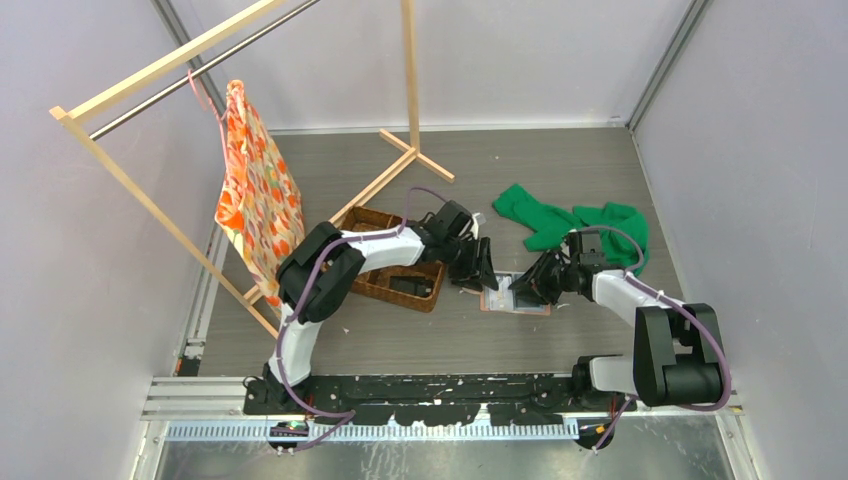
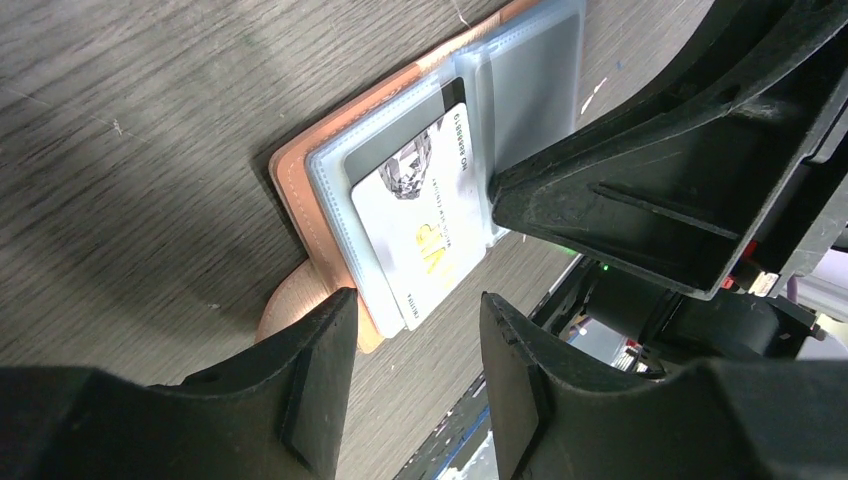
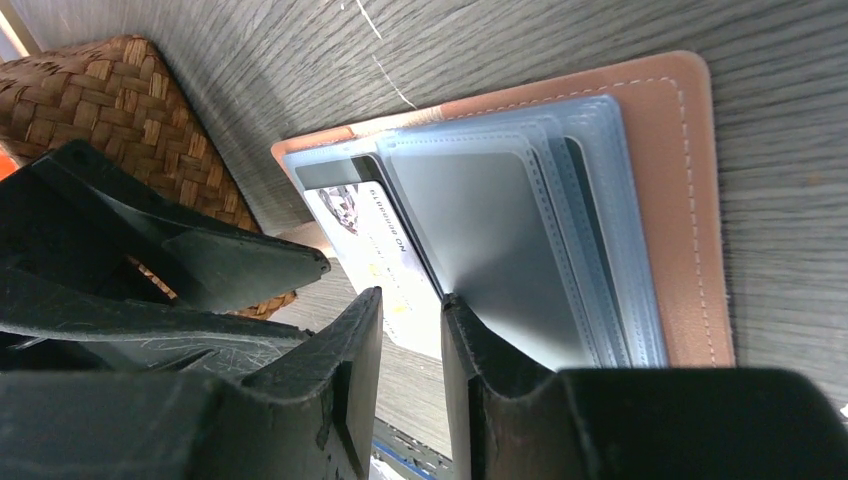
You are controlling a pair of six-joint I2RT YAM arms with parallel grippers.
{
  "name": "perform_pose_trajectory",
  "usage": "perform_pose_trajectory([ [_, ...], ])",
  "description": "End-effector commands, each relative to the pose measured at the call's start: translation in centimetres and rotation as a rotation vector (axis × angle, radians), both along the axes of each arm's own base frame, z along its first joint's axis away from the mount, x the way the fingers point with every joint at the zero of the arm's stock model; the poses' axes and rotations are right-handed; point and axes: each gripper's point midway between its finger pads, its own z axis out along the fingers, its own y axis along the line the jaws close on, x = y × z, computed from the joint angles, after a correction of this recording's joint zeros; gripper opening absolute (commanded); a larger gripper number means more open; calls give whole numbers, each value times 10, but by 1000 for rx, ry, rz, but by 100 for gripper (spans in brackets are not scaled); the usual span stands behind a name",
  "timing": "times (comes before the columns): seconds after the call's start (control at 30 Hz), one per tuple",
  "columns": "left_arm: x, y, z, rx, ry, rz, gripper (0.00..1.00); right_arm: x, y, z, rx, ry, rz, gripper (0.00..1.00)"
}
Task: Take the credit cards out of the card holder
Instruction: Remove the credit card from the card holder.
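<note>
beside the woven basket [image 1: 372,287], on the grey tabletop [image 1: 400,345], the card holder [image 2: 292,190] is laid open and flat, with its clear sleeves [image 3: 480,220] fanned out. a white card [image 2: 420,235] with gold lettering is seen sticking partly out of one sleeve. the left pincer [image 2: 417,300] is held just over that card's free end, jaws apart and nothing gripped. the right pincer [image 3: 412,298] is shown with a narrow gap between its jaws, one tip set against the sleeves, nothing clamped.
</note>
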Motion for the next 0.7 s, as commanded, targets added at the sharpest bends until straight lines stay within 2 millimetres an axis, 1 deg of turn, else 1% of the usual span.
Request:
perform_pose_trajectory([
  [0.0,5,-4,-2,-19,2,9,50,8,1,2,-14,-30,16,33],
  [0.1,3,-4,-7,-15,14,6,50,7,2,0,-22,-27,19,33],
  [0.37,2,-3,-11,-12,24,7,49,5,4,-3,-31,-20,29,33],
  [0.53,2,-4,-12,-15,27,6,47,7,6,-1,-22,-25,31,33],
  [0.67,2,-5,-12,-21,30,3,46,8,11,3,12,-39,36,33],
])
